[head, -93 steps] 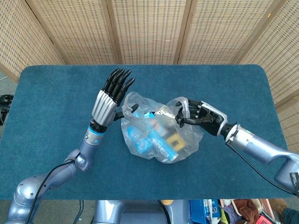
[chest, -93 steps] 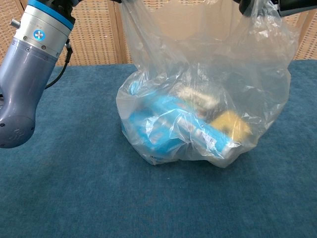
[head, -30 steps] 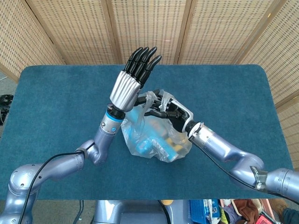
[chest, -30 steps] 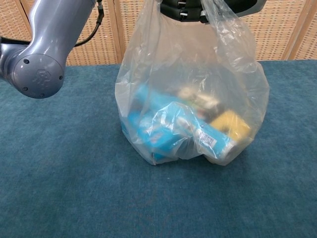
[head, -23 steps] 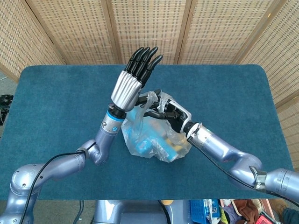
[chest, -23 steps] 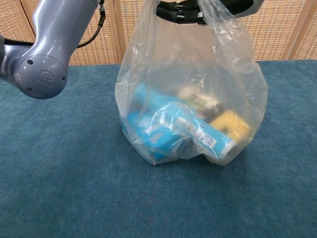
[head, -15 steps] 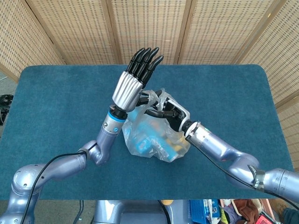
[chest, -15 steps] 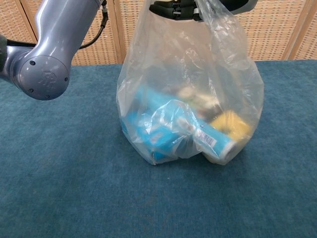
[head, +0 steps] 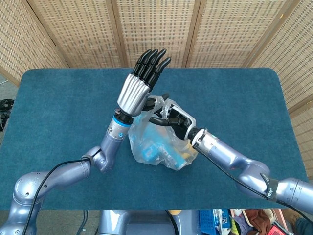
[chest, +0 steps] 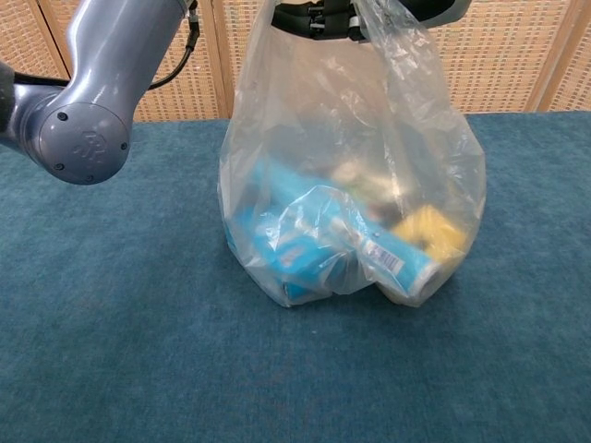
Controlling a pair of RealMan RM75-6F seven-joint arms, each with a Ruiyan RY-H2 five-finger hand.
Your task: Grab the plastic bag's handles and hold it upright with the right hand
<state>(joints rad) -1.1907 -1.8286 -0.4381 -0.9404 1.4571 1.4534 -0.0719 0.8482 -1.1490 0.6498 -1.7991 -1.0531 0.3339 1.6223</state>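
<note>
Bright even light, soft shadows, sharp focus, faint bag point(chest: 351, 185) glare

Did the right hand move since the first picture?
Yes. The right hand went left, from the bag's right side to over its middle.

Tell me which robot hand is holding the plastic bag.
Both. The right robot hand's fingers are mostly open, with the top edge of the plastic bag hanging on them. The left robot hand stands upright beside it with straight fingers, holding the bag's left side on its thumb.
</note>
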